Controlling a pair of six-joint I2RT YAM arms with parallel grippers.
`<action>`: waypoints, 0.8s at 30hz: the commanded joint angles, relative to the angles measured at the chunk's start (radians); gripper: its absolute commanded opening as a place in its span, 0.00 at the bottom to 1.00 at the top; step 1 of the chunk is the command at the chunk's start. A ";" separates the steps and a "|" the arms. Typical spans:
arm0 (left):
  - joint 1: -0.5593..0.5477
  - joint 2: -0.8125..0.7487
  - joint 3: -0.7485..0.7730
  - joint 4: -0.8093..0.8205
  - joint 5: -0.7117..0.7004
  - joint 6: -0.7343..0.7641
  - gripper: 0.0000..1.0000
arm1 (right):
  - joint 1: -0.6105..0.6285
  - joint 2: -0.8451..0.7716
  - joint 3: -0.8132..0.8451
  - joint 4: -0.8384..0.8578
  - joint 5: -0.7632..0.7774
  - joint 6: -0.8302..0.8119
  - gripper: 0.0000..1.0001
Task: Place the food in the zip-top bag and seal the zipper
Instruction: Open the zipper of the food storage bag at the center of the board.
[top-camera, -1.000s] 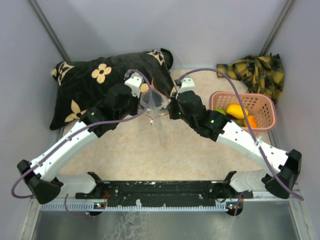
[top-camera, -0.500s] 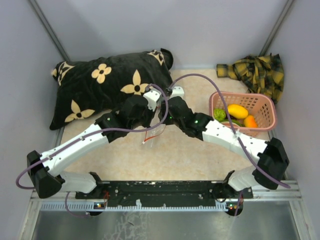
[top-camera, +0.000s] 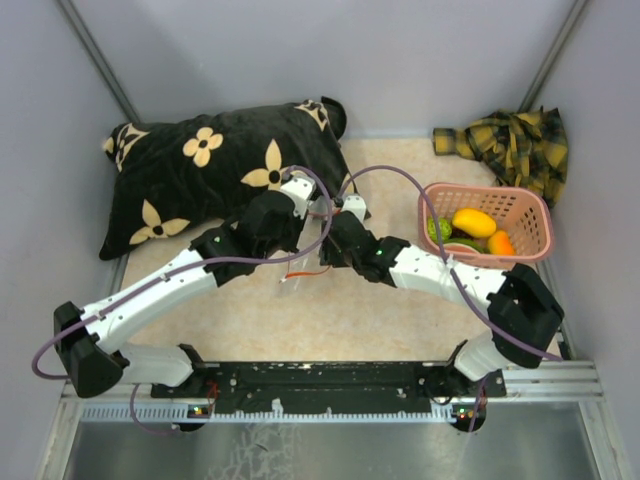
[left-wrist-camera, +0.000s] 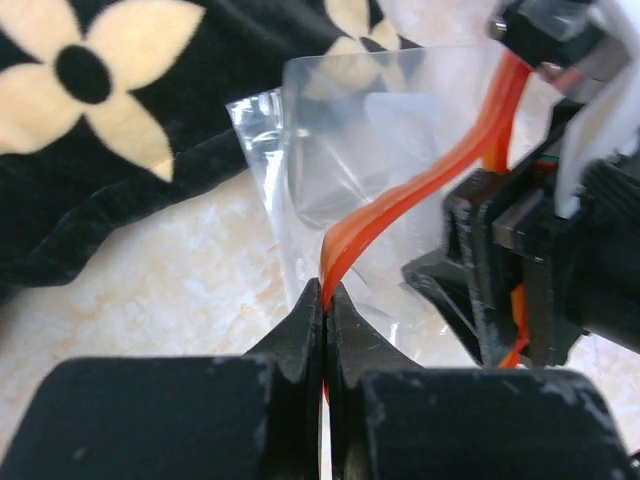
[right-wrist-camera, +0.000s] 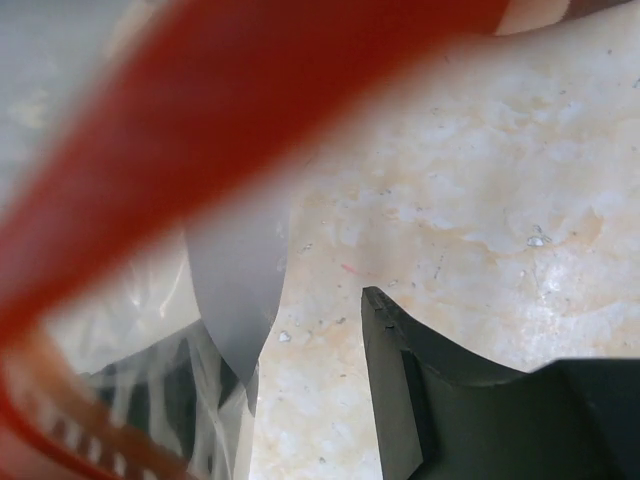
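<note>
I have the pillow (top-camera: 215, 170) far left on the worktop (top-camera: 380, 320). The basket (top-camera: 490, 190) stands far right with the food (top-camera: 473, 222) in it, the cloth (top-camera: 510, 145) behind it. The bag (left-wrist-camera: 380, 130) is mid-worktop, just before the pillow, between my left fingers (left-wrist-camera: 326, 295) and right fingers (left-wrist-camera: 515, 290).

Both arms reach in from the near corners, wrists nearly meeting mid-table. Left gripper (left-wrist-camera: 325, 298) is clamped tight on the zipper (left-wrist-camera: 420, 190). Right gripper (top-camera: 338, 228): only one finger (right-wrist-camera: 400, 390) shows clearly, but it's partly open; whether it's moving can't be read.
</note>
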 joint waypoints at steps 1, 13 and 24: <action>0.027 -0.025 0.012 -0.012 -0.129 -0.006 0.00 | 0.002 0.004 0.020 -0.046 0.066 -0.032 0.47; 0.102 -0.028 0.039 -0.072 -0.265 0.034 0.00 | 0.002 -0.032 0.007 -0.112 0.132 -0.125 0.51; 0.102 0.002 0.005 -0.038 0.032 0.055 0.00 | 0.002 -0.118 0.042 0.006 0.011 -0.194 0.54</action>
